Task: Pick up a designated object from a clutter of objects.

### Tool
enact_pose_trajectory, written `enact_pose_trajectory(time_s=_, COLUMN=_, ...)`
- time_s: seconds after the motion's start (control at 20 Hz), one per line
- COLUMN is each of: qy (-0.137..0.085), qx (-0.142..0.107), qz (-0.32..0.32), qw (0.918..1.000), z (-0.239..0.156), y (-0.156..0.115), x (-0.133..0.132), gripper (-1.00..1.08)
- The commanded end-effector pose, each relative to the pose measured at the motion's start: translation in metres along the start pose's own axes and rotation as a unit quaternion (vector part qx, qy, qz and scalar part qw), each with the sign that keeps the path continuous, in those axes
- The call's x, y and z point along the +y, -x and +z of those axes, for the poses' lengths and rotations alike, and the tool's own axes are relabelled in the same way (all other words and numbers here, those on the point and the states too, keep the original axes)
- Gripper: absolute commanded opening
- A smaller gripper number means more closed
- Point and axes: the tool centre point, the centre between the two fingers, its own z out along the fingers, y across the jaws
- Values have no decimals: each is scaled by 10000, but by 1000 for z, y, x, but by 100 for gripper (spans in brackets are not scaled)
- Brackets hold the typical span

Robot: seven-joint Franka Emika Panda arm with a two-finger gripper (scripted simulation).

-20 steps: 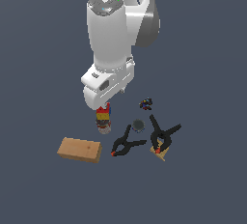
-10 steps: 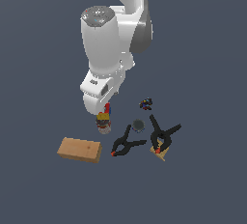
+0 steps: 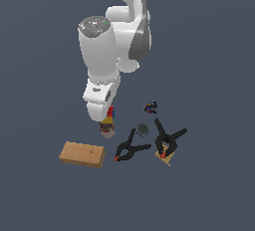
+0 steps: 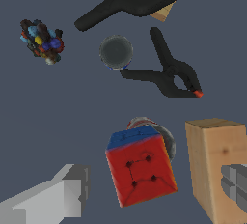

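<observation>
Wrist view shows the puzzle cube [image 4: 141,169] perched on the small can [image 4: 161,136], red face up, blue edge showing, between spread fingers [image 4: 62,194] that touch nothing. Likely light, hard and slick, so I'd pinch two flat opposite faces squarely. At three o'clock from it stands a grainy wooden block [image 4: 214,162]; towards twelve lie two black clamps [image 4: 169,76], a dull grey disc [image 4: 116,51] and a knobbly trinket [image 4: 41,40].
</observation>
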Motion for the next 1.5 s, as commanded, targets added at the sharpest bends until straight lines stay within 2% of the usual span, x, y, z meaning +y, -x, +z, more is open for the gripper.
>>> enact_pose_trajectory(time_s=0.0, qy=-2, qx=2, qz=-277, qw=9996, z=5, y=4, x=0, gripper=100)
enact_pose_trajectory(time_s=0.65, qy=-11, qx=7, qz=-1166, qw=9932, z=21, y=19, x=-3, gripper=100)
enact_pose_trajectory(time_s=1.15, qy=-13, qx=8, qz=-1246, qw=9922, z=25, y=21, x=-3, gripper=100)
enact_pose_trajectory(time_s=1.45, qy=-12, qx=7, qz=-1256, qw=9921, z=48, y=21, x=-4, gripper=100)
